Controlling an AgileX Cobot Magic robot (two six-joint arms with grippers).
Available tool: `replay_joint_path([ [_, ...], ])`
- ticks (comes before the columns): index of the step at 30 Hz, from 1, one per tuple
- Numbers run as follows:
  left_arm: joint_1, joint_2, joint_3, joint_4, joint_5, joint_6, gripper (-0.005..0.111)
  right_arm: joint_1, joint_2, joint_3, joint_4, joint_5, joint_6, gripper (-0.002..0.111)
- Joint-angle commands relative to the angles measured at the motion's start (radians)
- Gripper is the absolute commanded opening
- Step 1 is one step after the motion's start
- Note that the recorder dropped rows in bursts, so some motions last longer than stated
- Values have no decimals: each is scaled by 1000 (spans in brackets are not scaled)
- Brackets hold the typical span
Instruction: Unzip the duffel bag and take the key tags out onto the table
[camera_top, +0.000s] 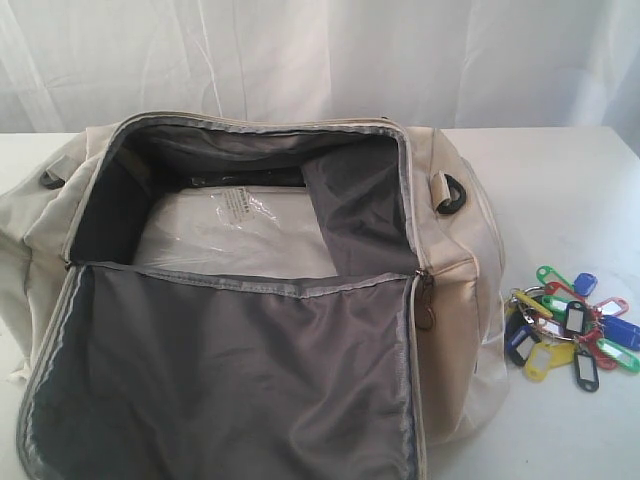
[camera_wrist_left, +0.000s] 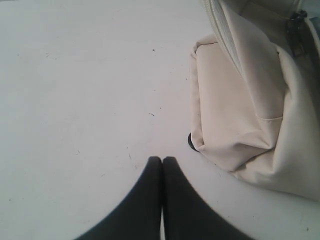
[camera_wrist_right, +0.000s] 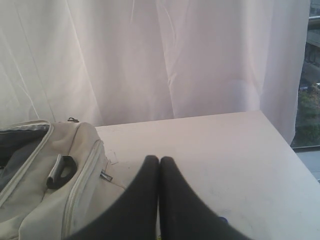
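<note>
The cream duffel bag (camera_top: 470, 290) lies unzipped on the white table (camera_top: 560, 190), its grey-lined flap (camera_top: 240, 380) folded toward the front. Inside sits a white packet in clear plastic (camera_top: 240, 235). The key tags (camera_top: 572, 335), a bunch in yellow, green, blue, red and black, rest on the table right of the bag. Neither gripper shows in the exterior view. My left gripper (camera_wrist_left: 162, 160) is nearly shut over bare table beside a bag corner (camera_wrist_left: 235, 125). My right gripper (camera_wrist_right: 159, 160) is shut and empty, beside the bag's end (camera_wrist_right: 60, 185).
A white curtain (camera_top: 320, 50) hangs behind the table. In the right wrist view the table's far edge (camera_wrist_right: 280, 130) meets a window strip (camera_wrist_right: 310, 90). A black strap ring (camera_top: 450, 193) sits on the bag's right end.
</note>
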Motion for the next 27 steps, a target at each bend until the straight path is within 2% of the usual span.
replay_joint_path([
  [1,0,-5,4,1,-2,-9,0,2,-7,1,-6,-3,-3,0],
  [21,0,-5,4,1,-2,-9,0,0,-7,1,-49,3,-11,0],
  [27,0,-5,4,1,-2,-9,0,-2,-49,1,-60,59,-158,0],
])
